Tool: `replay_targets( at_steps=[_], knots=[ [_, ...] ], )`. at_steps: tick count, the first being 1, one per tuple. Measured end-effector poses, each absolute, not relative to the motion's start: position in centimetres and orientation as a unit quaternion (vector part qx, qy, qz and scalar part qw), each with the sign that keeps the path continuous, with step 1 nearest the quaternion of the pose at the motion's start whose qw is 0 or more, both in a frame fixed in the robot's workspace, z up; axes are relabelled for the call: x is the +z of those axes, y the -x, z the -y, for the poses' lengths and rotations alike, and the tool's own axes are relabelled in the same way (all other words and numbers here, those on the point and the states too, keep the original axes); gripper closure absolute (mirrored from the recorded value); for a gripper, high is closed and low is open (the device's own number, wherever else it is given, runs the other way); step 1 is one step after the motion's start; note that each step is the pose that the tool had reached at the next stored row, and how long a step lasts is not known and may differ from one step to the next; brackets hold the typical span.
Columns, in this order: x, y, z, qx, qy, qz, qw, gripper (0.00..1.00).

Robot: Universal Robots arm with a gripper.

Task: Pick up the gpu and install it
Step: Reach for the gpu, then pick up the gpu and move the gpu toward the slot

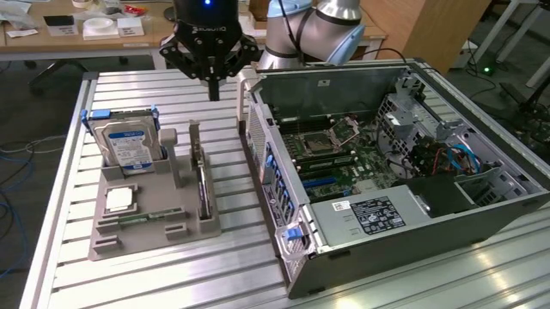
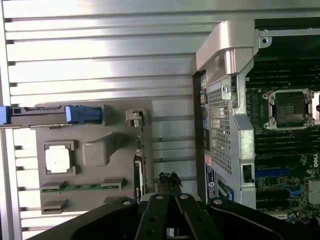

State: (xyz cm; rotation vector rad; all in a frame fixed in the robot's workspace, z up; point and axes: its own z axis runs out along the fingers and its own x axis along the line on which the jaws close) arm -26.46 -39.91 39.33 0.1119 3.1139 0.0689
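Claw (image 1: 213, 90) pinched closed, empty, in air near upright gpu (image 1: 202, 180)

A matt black claw (image 1: 213, 95) hangs above a ribbed table (image 1: 129, 90) of bright brushed aluminium. Near the claw, a dull grey plastic tray (image 1: 146, 241) carries a metal drive (image 1: 129, 147) with a glossy label and the gpu (image 1: 203, 190). Beside the claw stands a case (image 1: 413, 241) of grey sheet metal.
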Motion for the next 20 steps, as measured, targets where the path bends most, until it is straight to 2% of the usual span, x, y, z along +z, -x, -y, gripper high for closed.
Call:
replay_targets(
  at_steps=[12, 20],
  knots=[
    [39.3, 30.7, 39.9, 0.022, -0.035, -0.999, 0.012, 0.89],
    [39.3, 31.0, 39.9, 0.022, -0.035, -0.999, 0.012, 0.89]
  ],
)
